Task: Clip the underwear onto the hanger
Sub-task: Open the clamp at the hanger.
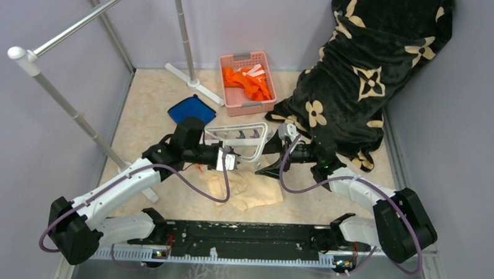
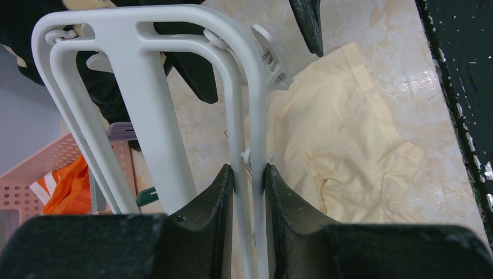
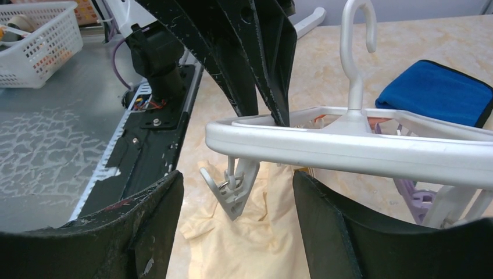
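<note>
Ahead of me a pink basket [image 1: 250, 106] stands on the beige table [image 1: 146, 105] by the back wall, with orange clothes [image 1: 246, 82] heaped in it. Just left of it lies the white foot [image 1: 194, 83] of a grey rack pole [image 1: 184, 25]; a second pole [image 1: 72, 108] slants along my left side. A folded blue cloth [image 1: 191, 108] lies flat near that foot. On my right a black blanket [image 1: 364, 75] with beige flowers spills from the corner onto the table.
</note>
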You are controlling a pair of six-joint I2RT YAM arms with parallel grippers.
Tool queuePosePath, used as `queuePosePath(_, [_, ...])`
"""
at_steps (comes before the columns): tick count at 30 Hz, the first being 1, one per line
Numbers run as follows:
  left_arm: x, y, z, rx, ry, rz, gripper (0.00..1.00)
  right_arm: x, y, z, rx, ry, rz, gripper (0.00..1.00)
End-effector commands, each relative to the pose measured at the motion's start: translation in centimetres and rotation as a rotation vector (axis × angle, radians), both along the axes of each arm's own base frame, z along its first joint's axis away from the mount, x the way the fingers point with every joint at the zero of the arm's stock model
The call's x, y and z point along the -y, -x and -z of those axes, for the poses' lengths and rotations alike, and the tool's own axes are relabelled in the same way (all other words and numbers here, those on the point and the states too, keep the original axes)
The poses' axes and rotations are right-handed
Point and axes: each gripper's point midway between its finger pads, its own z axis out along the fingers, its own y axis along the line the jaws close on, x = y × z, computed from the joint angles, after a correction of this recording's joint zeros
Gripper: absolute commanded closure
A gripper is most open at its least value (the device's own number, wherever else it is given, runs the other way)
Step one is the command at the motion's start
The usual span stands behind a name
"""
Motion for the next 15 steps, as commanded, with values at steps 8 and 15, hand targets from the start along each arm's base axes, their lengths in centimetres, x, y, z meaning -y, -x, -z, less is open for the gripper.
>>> queuePosePath(8, [0.86,-0.92,-3.33,0.112,0.060,0.030,1.00,0.14,1.59,-1.32,0.075,-0.037,-0.064,0.34])
queuePosePath(15, [0.87,-1.03,-3.52,0.117,0.061,0.026,1.00,0.14,2.00,-1.91,0.082,-0.057,-0.086,0.36])
